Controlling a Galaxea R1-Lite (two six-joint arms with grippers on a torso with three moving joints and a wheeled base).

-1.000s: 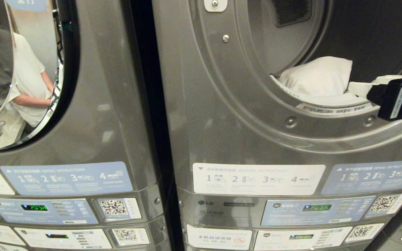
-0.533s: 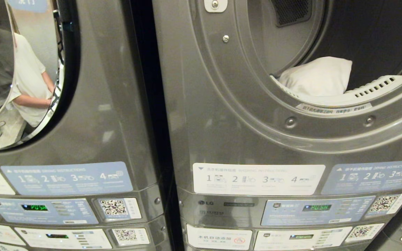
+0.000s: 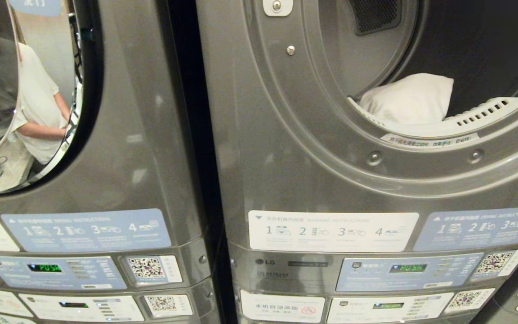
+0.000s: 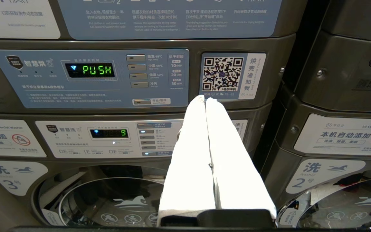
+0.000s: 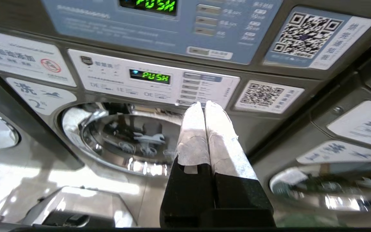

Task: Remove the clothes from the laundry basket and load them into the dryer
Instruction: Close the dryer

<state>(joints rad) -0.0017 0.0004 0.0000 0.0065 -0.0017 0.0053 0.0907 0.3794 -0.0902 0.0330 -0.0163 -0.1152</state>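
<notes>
White bundle of clothes (image 3: 409, 100) lies inside open dryer (image 3: 367, 148) drum, at its front rim. Right gripper (image 5: 204, 103) pressed closed, empty, facing control panels (image 5: 155, 80); left gripper (image 4: 205, 98) likewise closed, empty

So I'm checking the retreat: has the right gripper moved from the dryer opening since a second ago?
Yes. It was at the dryer opening beside the white garment; now it has left the head view, shut.

The open dryer (image 3: 286, 148) mouth offers clear passage above a white garment (image 3: 409, 99) (bunched at the left of the drum's lower lip), dark space beyond.
</notes>
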